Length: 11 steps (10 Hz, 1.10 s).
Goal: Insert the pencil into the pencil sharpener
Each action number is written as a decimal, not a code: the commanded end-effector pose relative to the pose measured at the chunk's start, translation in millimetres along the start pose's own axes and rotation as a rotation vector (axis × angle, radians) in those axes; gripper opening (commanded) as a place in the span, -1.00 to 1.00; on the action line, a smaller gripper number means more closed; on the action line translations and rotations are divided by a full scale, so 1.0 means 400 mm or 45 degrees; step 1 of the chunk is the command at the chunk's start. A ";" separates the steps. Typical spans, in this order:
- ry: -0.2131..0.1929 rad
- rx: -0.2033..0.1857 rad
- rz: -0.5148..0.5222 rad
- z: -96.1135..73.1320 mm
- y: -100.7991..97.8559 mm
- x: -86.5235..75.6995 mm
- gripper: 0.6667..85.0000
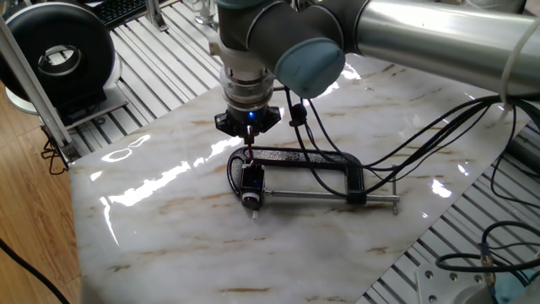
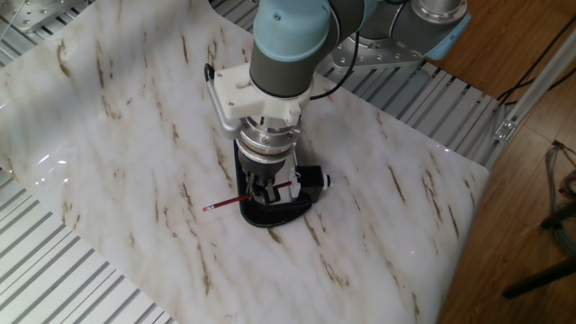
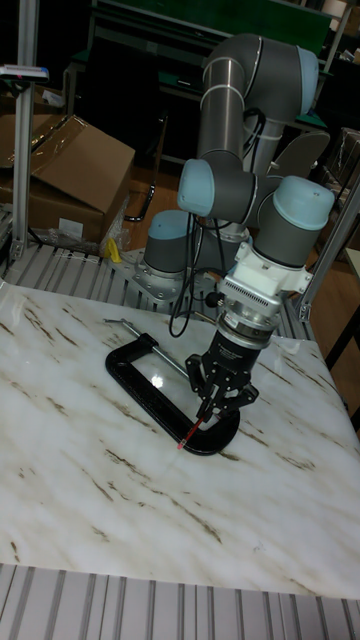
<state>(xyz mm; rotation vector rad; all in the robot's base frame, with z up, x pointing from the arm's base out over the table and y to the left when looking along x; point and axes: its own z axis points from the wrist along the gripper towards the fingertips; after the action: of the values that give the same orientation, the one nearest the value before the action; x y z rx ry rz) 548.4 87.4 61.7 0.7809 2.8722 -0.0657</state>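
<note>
My gripper (image 2: pixel 267 190) is shut on the pencil (image 2: pixel 225 203), a thin dark-red stick held nearly level just above the marble. Its free end sticks out to the left; the other end points at the pencil sharpener (image 2: pixel 310 177), a small black block, and I cannot tell whether it has entered. In one fixed view the gripper (image 1: pixel 248 128) hangs over the pencil (image 1: pixel 250 154), right behind the sharpener (image 1: pixel 250 180) with its pale round end. The tall fixed view shows the gripper (image 3: pixel 216 402) and the pencil (image 3: pixel 192 432); the sharpener is hidden there.
A large black C-clamp (image 1: pixel 321 160) lies on the marble slab (image 1: pixel 169 228) and grips the sharpener, its steel screw rod (image 1: pixel 329 198) pointing right. Black cables (image 1: pixel 396 139) hang from the arm over the clamp. A round black device (image 1: pixel 55 51) stands off the slab.
</note>
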 end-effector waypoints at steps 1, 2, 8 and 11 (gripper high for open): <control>0.010 -0.024 0.013 0.002 0.002 0.007 -0.99; 0.011 -0.026 0.013 0.003 0.003 0.008 -0.99; 0.013 -0.006 0.011 0.006 0.000 0.021 -0.99; 0.001 0.009 0.008 0.006 -0.005 0.015 -0.99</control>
<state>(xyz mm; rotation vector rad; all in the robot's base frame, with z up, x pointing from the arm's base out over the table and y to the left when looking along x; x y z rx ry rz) 542.2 88.3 57.5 0.7811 2.8745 -0.0768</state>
